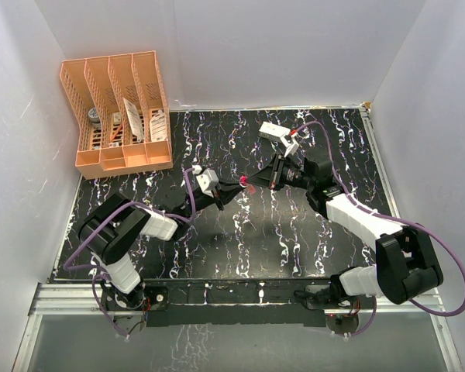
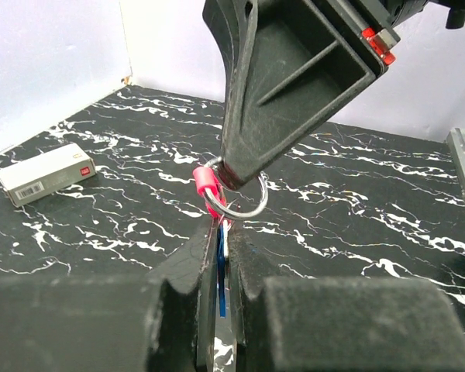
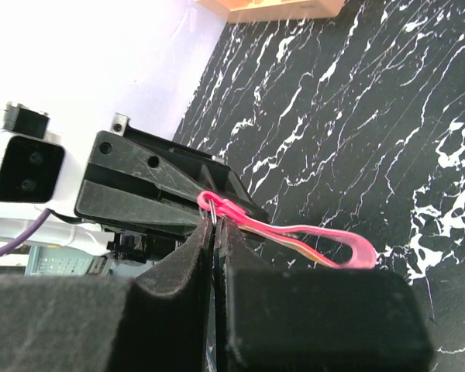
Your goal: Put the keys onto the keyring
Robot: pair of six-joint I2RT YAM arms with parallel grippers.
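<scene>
The left gripper point(image 2: 221, 252) clenched the blue-headed silvery key point(image 2: 220, 288), the right gripper point(image 2: 231, 175) pinched the silver wire keyring point(image 2: 249, 215), and a misaligned push could have slipped either.

Your counter point(image 1: 240, 240) is a black top streaked with white, marble-like veins, walled in by pale panels at the back and both sides. At its back left corner you have an orange file organizer point(image 1: 116, 108) with several upright slots, standing on the surface close to the left wall. Toward the back right lies a small white box point(image 2: 46, 172), flat on the top, with a red mark and a barcode label on its side, well apart from the organizer.
</scene>
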